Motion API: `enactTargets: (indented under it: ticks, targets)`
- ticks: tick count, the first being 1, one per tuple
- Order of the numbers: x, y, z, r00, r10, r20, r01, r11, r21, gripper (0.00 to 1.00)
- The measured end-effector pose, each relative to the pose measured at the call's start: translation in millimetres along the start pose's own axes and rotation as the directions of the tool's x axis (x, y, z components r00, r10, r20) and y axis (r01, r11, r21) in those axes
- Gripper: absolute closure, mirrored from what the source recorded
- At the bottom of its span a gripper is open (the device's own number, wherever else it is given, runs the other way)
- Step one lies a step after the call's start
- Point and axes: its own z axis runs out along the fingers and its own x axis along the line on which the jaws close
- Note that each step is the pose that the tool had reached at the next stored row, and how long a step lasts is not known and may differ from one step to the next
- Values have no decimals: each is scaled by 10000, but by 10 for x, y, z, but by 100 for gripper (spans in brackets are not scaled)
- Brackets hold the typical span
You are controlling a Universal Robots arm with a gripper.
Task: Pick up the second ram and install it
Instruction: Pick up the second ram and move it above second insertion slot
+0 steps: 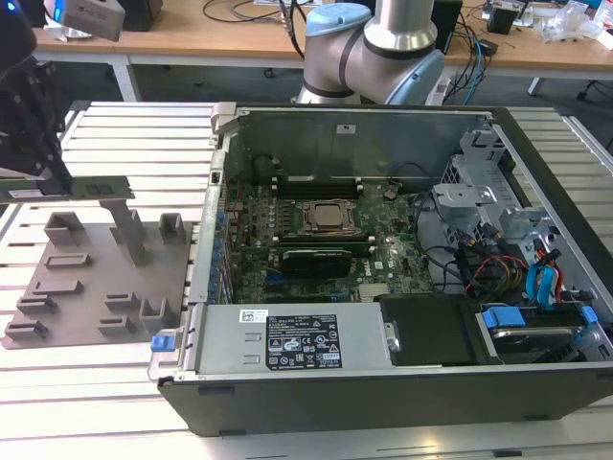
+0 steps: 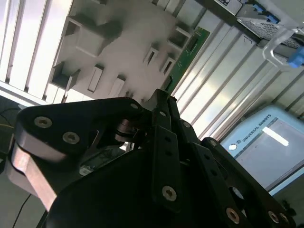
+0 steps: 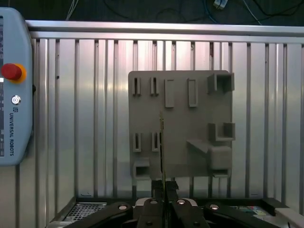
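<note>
Claw (image 3: 164, 184) clamped on second ram (image 1: 72, 185), over grey fixture plate (image 3: 190, 123), beside open computer case (image 1: 383, 388)

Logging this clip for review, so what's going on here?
A robot arm's hand is shut on a green memory stick, holding it above the grey holder plate on the slatted table. The open computer case sits to the exterior view's right of the plate. The stick is not yet inside it.
</note>
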Motion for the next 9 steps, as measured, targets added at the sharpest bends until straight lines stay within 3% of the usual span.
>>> enactTargets:
  ticks: [1,5,9]
  targets:
    - [1,-75,0,10000,-1,-1,1,10000,0,87]
    - [3,-231,0,10000,-1,0,1,10000,-1,87]
    - [5,-504,-1,10000,0,-1,0,10000,-2,87]
